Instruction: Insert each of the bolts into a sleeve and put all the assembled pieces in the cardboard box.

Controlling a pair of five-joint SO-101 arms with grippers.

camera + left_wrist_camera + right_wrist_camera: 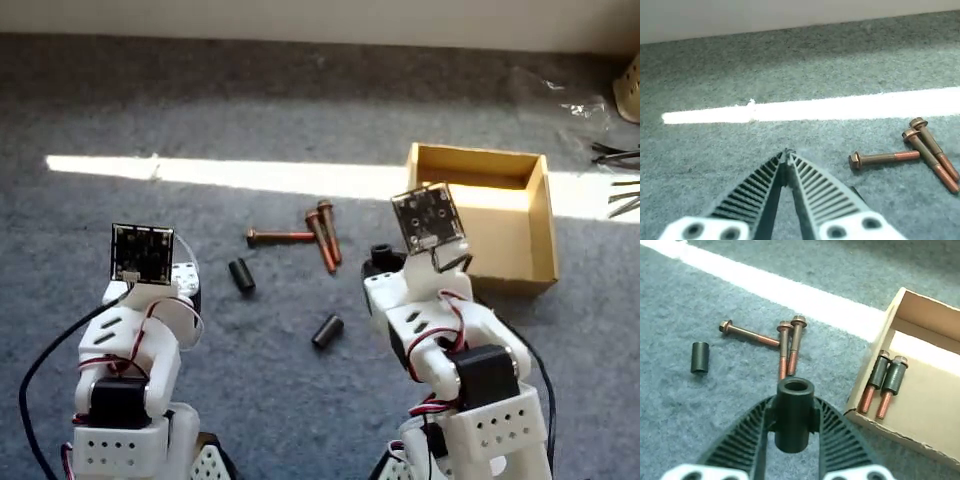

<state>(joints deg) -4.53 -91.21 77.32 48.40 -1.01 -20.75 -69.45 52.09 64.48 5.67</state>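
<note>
My right gripper [794,407] is shut on a black sleeve [794,390], held upright well above the carpet; it also appears in the high view as the held sleeve [381,256]. Three copper bolts [749,333] [784,350] [796,342] lie ahead of it, and a loose sleeve [700,357] lies beside them. The cardboard box [905,440] holds two assembled pieces [875,381] [892,384]. My left gripper [786,156] is shut and empty, well above the carpet, with the bolts [882,158] off to its side. Another sleeve [327,331] lies between the arms.
Grey carpet covers the floor, crossed by a bright sunlit strip [250,175]. The cardboard box [545,215] sits just beyond the right arm. Dark cable ties [615,180] and a white object [630,88] lie at the far right edge.
</note>
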